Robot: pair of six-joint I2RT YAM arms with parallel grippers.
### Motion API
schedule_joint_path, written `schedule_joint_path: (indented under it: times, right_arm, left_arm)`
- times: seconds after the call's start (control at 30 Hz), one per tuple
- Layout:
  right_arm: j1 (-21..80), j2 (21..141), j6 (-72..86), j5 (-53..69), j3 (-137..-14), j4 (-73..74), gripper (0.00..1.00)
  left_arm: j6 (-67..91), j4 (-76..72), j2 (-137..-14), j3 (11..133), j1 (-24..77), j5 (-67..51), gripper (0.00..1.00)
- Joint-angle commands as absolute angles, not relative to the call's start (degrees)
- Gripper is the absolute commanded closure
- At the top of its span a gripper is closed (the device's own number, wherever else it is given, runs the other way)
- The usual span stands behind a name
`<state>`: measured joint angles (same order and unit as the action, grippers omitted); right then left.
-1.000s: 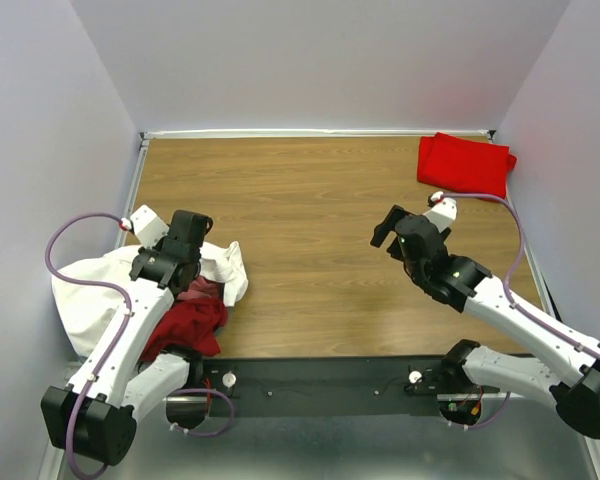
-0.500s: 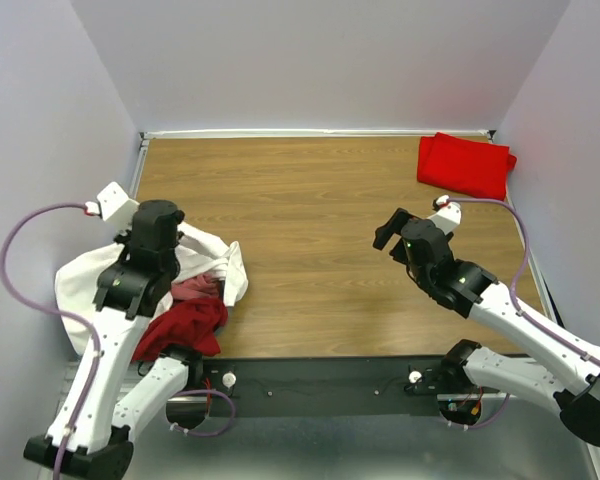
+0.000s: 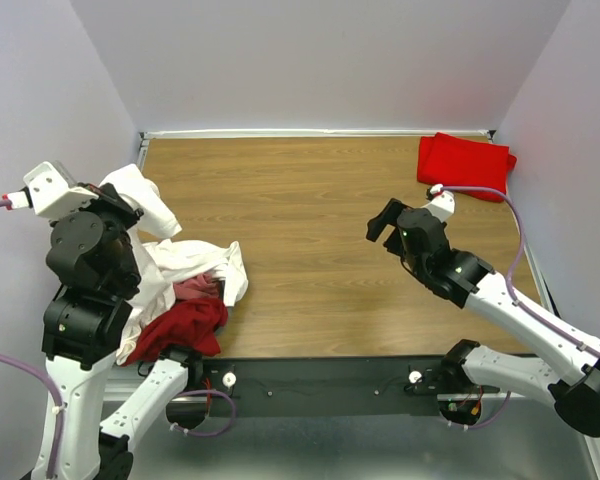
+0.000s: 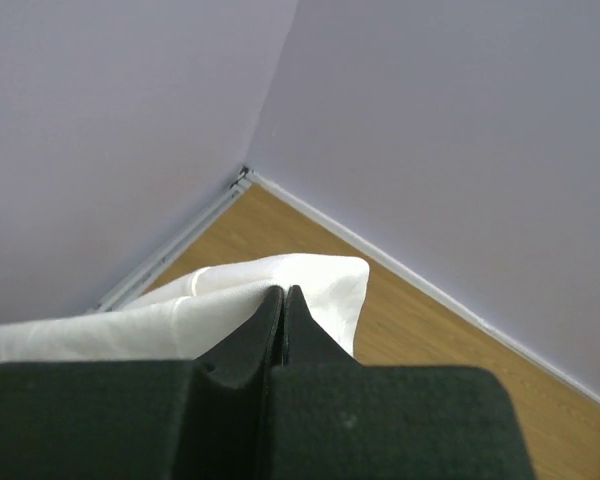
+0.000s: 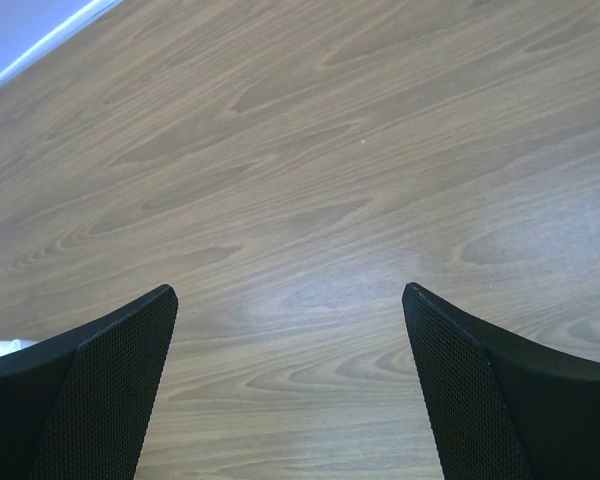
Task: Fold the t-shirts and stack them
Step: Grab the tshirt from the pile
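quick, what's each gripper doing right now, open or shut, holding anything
left gripper: closed, holding a fold of the white t-shirt
right gripper: open, holding nothing

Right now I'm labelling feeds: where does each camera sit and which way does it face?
Top: above and behind the bases, looking down on the table; left arm and right arm show.
Left wrist: faces the far left corner past the shut left hand, pinching a white shirt.
Right wrist: looks down at the table past the open right hand.
Shared: top and left wrist both show that shirt.
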<state>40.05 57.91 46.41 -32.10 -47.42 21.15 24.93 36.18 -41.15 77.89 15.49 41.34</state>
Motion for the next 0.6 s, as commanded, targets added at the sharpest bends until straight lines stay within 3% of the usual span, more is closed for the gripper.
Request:
schedule_joint_path:
  times: [0.0, 0.57]
  right_arm:
    - [39.7, 58.6, 45.1, -30.8, -50.0, 22.3, 0.00]
    - [39.7, 64.2, 42.6, -32.5, -54.6, 22.2, 0.00]
  left_arm:
    - [15.1, 25.7, -40.8, 80.9, 15.2, 38.4, 1.00]
    - [5.6, 14.8, -60.9, 111.3, 15.2, 16.8, 1.00]
